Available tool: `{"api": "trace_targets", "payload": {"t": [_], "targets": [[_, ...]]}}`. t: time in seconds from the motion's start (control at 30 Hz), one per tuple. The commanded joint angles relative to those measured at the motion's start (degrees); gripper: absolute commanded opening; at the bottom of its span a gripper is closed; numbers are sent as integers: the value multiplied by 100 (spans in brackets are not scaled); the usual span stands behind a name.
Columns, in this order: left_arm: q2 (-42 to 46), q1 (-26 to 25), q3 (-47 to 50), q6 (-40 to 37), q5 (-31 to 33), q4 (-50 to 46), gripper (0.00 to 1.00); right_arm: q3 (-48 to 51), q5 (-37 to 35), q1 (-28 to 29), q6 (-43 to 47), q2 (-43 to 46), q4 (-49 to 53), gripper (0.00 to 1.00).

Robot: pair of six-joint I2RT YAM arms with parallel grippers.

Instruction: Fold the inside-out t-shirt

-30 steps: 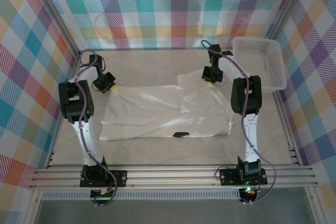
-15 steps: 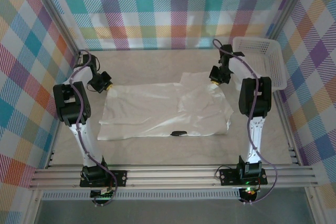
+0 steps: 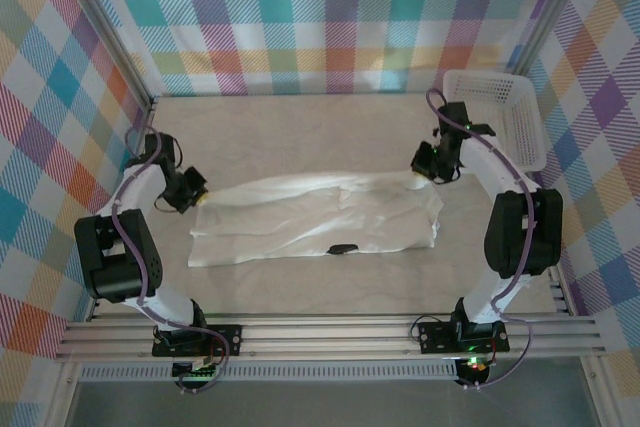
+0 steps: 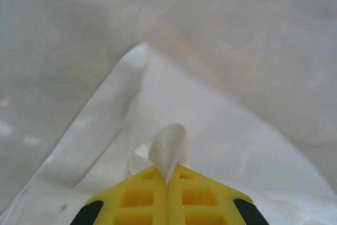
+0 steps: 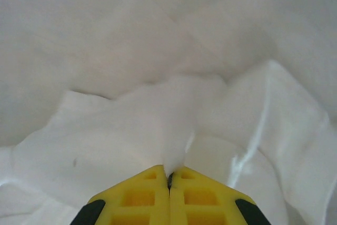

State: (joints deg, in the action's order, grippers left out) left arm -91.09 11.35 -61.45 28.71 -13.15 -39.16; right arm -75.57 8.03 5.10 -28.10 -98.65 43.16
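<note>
The left gripper (image 4: 167, 182) is clamped on the far left corner and the right gripper (image 5: 169, 176) on the far right corner of the inside-out t-shirt (image 3: 310, 215), which lies rumpled across the table (image 3: 300, 137), its small dark patch (image 3: 344, 248) too tiny to read.

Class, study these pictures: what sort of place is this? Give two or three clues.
Probably a robot lab work cell, not a home: a left arm and right arm bolted to a metal rail, checked cloth screens walling in the table, and a white t-shirt spread on it.
</note>
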Motion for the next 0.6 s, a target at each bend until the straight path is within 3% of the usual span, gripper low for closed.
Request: {"api": "trace_targets", "payload": {"t": [0.0,0.2,0.33,0.47,0.5,0.57], "targets": [[338,53,182,-4,213,-199,0,134,-18,-145,-18,124,104,0],[1017,147,104,153,514,-608,0,12,-100,-170,-98,674,421,0],[1575,165,721,331,679,-530,0,866,-130,-168,-403,1117,129,0],[1576,164,1474,399,770,-290,0,2033,178,-159,-667,1273,-332,0],[1523,165,1607,421,768,-180,0,2202,319,-161,-676,1235,-424,3],[1386,165,1775,530,739,97,13,2303,607,-165,-557,1102,-427,23]]}}
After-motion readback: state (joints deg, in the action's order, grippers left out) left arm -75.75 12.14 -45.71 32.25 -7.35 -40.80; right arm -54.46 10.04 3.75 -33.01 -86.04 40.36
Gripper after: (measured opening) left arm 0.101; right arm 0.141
